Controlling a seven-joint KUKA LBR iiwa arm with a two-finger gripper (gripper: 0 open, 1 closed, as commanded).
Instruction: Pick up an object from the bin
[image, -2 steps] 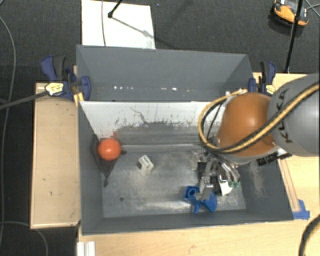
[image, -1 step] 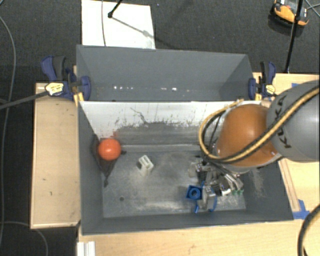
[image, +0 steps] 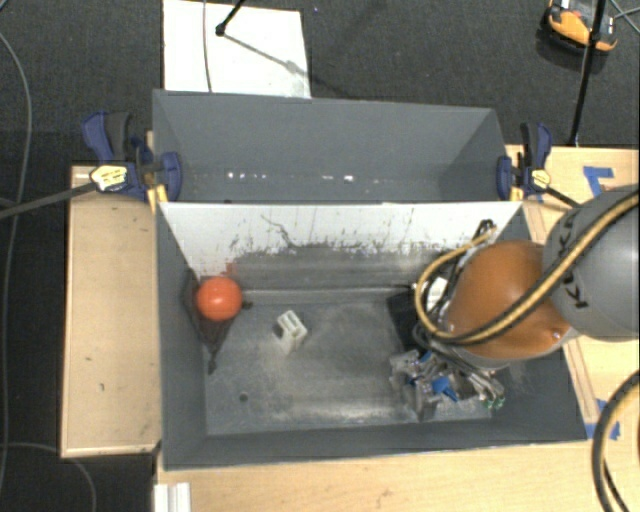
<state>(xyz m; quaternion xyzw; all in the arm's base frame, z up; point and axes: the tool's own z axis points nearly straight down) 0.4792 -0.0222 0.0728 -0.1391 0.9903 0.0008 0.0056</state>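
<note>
1. Arm position. You had the arm reaching into the grey metal bin from the right side of the camera view. Its orange cover sat over the right half of the bin floor, and yellow-and-black cables looped round the cover's left side.

2. Pincer position. The pincer was low in the bin's front right area, close to the front wall, and pointed down at the floor. You could see small blue and green parts among its metal parts. Whether they belonged to the pincer or to a separate thing could not be told.

3. Pincer state. You could not tell whether the pincer was released or clenched, because the orange cover and the pincer's own body hid it from above. No thing could be seen grasped in it.

4. Bin contents.
- An orange ball lay in the back left corner, against the left wall and well apart from the pincer.
- A small white block lay on the floor just right of the ball, left of centre and also apart from the pincer.
- A dark shape showed just beside the left edge of the orange cover. What it was could not be told.
</note>
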